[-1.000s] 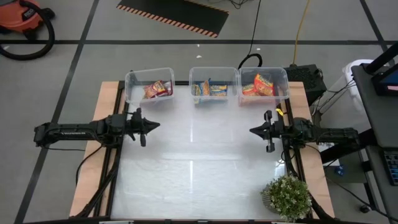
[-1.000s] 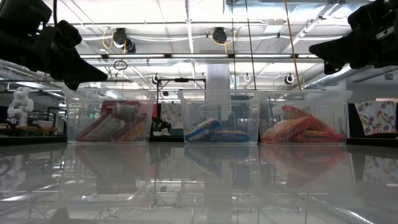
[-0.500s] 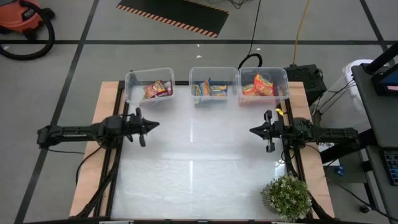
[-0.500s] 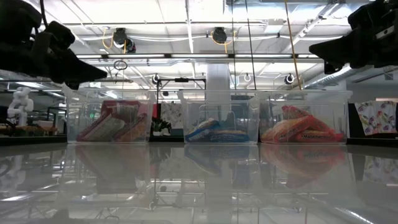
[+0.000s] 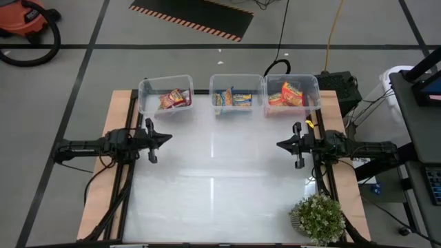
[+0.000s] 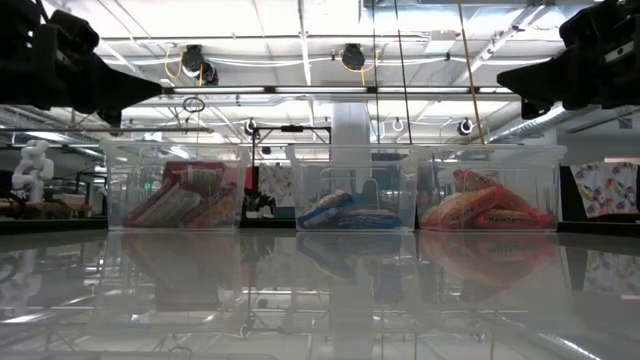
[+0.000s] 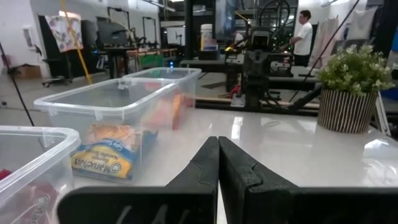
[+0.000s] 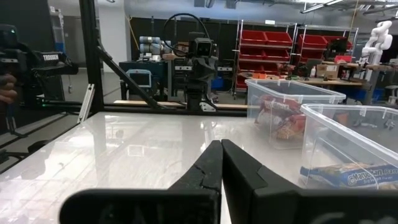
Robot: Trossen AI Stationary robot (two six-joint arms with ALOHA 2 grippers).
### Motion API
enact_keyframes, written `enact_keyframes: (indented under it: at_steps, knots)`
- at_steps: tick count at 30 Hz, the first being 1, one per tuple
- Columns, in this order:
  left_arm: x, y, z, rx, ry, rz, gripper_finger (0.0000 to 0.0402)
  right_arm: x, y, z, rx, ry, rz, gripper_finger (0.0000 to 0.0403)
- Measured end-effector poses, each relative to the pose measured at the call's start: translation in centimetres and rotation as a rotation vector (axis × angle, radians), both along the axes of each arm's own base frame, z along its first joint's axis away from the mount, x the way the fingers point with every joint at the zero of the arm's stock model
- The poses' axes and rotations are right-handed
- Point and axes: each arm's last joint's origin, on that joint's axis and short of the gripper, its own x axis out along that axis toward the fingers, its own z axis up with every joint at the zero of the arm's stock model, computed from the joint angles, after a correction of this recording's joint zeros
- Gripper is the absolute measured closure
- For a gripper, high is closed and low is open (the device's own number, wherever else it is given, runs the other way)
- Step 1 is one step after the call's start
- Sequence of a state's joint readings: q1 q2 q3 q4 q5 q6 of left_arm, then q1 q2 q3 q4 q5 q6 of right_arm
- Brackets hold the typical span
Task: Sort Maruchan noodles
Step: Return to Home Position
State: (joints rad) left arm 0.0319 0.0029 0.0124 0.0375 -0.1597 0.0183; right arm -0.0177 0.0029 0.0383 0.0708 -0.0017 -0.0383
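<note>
The Maruchan noodles lie sorted in three clear bins along the table's far edge: dark red packets [image 5: 175,99] in the left bin, blue/silver packets [image 5: 234,99] in the middle one, orange packets [image 5: 290,94] in the right one. The low view shows them as red [image 6: 185,205], blue [image 6: 345,212] and orange [image 6: 485,208] stacks resting in the bins. My left gripper [image 5: 167,138] hovers shut above the table's left side, holding nothing. At the right side, my right gripper [image 5: 278,145] hovers shut and holds nothing either.
A potted plant [image 5: 318,218] stands at the table's near right corner. The three bins [image 5: 236,81] line the far edge. The glossy white tabletop [image 5: 220,186] stretches between the two arms.
My left arm has drawn back toward the table's left edge, its gripper still shut and pointing right. In the low view it has risen slightly and moved farther out of the picture. My right arm has kept still.
</note>
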Motion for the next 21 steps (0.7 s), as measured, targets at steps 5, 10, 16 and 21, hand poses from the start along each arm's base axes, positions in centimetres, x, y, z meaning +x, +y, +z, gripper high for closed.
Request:
enact_keyframes:
  at_steps: [5,10,16,21]
  knots:
    - [0.02,-0.07,-0.03,0.022,0.008,-0.002,0.04,0.0,0.0,0.0,0.0,0.0,0.0,0.0403]
    - [0.05,-0.23,-0.12,0.008,0.014,-0.058,0.04,0.0,0.0,0.0,0.0,0.0,0.0,0.0403]
    - [0.05,-0.3,-0.15,0.017,0.018,-0.071,0.04,0.0,0.0,0.0,0.0,0.0,0.0,0.0403]
    - [0.06,-0.3,-0.15,0.03,0.021,-0.068,0.04,0.0,0.0,0.0,0.0,0.0,0.0,0.0403]
